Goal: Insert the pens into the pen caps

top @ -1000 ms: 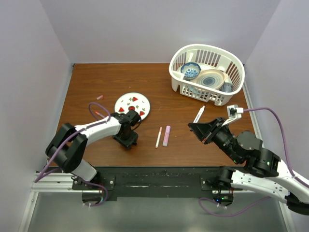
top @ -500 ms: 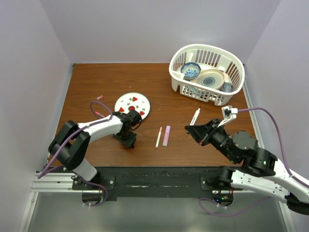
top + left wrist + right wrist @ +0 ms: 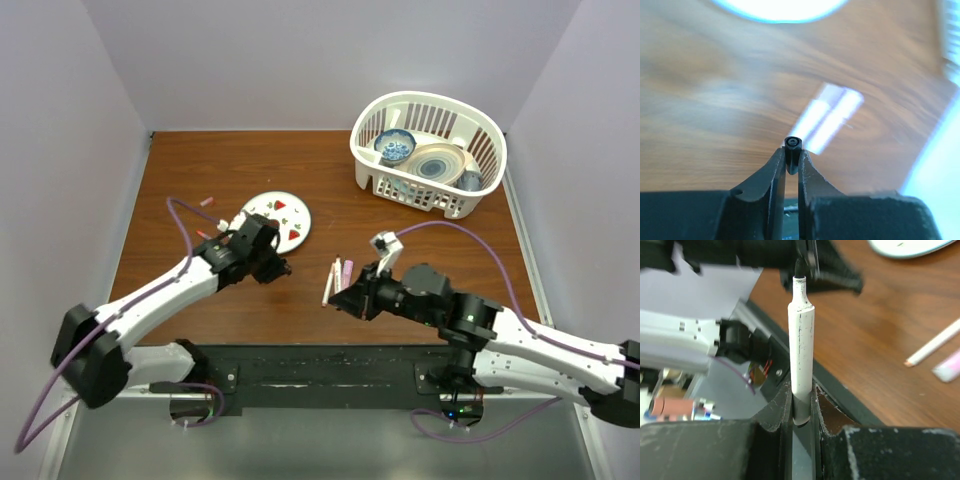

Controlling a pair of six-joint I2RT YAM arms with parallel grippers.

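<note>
My left gripper (image 3: 272,262) (image 3: 792,152) is shut on a small dark pen cap (image 3: 793,144), its open end facing toward the wrist camera. My right gripper (image 3: 343,299) (image 3: 801,390) is shut on the white pen (image 3: 801,335). The pen's dark tip points to the back, to the right of the left gripper (image 3: 810,262). A thin pen (image 3: 328,284) (image 3: 935,342) and a thicker pale pink pen (image 3: 346,272) (image 3: 947,367) lie side by side on the table between the grippers. Two small pinkish caps (image 3: 208,201) (image 3: 203,234) lie at the left.
A white plate with red strawberry prints (image 3: 280,215) sits just behind the left gripper. A white basket (image 3: 480,195) holding bowls stands at the back right. The black base rail (image 3: 320,365) runs along the table's near edge.
My right arm has swung left from the table's right side to the centre, carrying the white pen. My left gripper has lifted off the table and turned toward it.
</note>
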